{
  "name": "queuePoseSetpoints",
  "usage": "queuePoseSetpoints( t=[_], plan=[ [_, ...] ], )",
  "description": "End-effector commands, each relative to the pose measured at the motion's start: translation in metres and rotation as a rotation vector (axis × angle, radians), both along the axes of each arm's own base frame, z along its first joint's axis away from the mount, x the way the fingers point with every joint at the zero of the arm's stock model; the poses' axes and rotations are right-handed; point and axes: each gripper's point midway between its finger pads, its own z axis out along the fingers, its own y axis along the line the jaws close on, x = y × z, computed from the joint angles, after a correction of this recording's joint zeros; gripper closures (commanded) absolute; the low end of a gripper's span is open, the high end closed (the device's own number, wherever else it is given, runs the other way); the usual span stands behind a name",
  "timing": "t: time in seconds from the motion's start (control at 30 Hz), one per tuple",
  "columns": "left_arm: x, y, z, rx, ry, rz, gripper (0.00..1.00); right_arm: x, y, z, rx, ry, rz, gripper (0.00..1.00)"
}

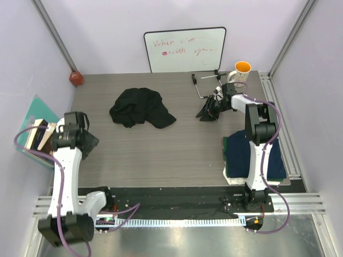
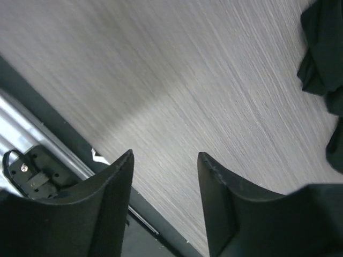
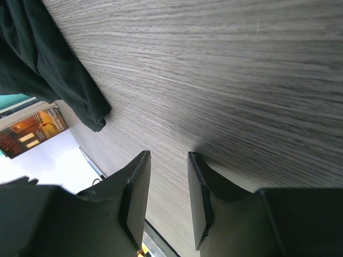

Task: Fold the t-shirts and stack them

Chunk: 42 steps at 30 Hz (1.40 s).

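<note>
A black t-shirt (image 1: pixel 140 107) lies crumpled on the grey table at back centre. It also shows at the upper right of the left wrist view (image 2: pixel 321 48) and at the upper left of the right wrist view (image 3: pixel 48 59). A folded stack with a navy t-shirt (image 1: pixel 238 152) on top sits at the near right, partly hidden by the right arm. My left gripper (image 1: pixel 88 143) (image 2: pixel 165 155) is open and empty over bare table at the left. My right gripper (image 1: pixel 208 111) (image 3: pixel 169 154) is open and empty, right of the black shirt.
Books (image 1: pixel 40 134) (image 3: pixel 32 131) lean at the left table edge beside my left arm. A whiteboard (image 1: pixel 185 49) stands at the back wall, with an orange-lined mug (image 1: pixel 241 72) and a metal stand (image 1: pixel 206 83) to its right. A red object (image 1: pixel 76 78) sits back left.
</note>
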Motion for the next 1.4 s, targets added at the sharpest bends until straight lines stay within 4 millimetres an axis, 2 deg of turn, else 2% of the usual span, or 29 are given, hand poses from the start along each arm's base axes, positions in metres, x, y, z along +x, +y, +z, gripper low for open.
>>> queuePoseSetpoints(
  t=[0.0, 0.03, 0.07, 0.13, 0.17, 0.27, 0.5, 0.7, 0.83, 0.97, 1.07, 1.23, 1.37],
  plan=[
    [-0.044, 0.012, 0.001, 0.043, 0.009, 0.147, 0.49, 0.001, 0.001, 0.001, -0.015, -0.009, -0.008, 0.60],
    [-0.051, 0.014, 0.000, 0.048, 0.015, 0.185, 0.49, 0.001, 0.001, 0.000, -0.013, -0.007, -0.008, 0.60],
    [-0.066, 0.020, -0.001, 0.076, 0.063, 0.226, 0.49, 0.002, 0.002, -0.001, -0.006, 0.002, -0.012, 0.60],
    [-0.075, 0.025, -0.003, 0.089, 0.109, 0.252, 0.48, 0.005, 0.004, 0.000, 0.000, -0.001, -0.011, 0.61],
    [-0.082, 0.029, -0.003, 0.096, 0.139, 0.273, 0.43, 0.006, 0.006, 0.000, 0.005, 0.000, -0.010, 0.61],
    [-0.088, 0.038, -0.004, 0.097, 0.190, 0.310, 0.37, 0.010, 0.008, 0.004, 0.012, -0.012, -0.005, 0.61],
    [-0.097, 0.052, -0.001, 0.124, 0.221, 0.438, 0.35, 0.010, 0.010, 0.009, 0.017, -0.018, -0.003, 0.62],
    [-0.119, 0.062, -0.013, 0.145, 0.276, 0.544, 0.34, 0.016, 0.008, 0.018, 0.028, -0.033, -0.011, 0.62],
    [-0.118, 0.065, -0.017, 0.123, 0.284, 0.581, 0.33, 0.023, 0.005, 0.020, 0.028, -0.046, -0.019, 0.62],
    [-0.110, 0.075, -0.003, 0.109, 0.280, 0.627, 0.33, 0.029, 0.009, 0.026, 0.053, -0.047, -0.030, 0.62],
    [-0.107, 0.085, -0.002, 0.104, 0.299, 0.673, 0.33, 0.034, 0.011, 0.033, 0.073, -0.064, -0.037, 0.62],
    [-0.114, 0.089, -0.020, 0.020, 0.368, 0.764, 0.33, 0.042, 0.011, 0.039, 0.083, -0.086, -0.036, 0.62],
    [-0.112, 0.104, -0.020, 0.017, 0.371, 0.824, 0.33, 0.050, 0.009, 0.038, 0.109, -0.083, -0.054, 0.62]
  ],
)
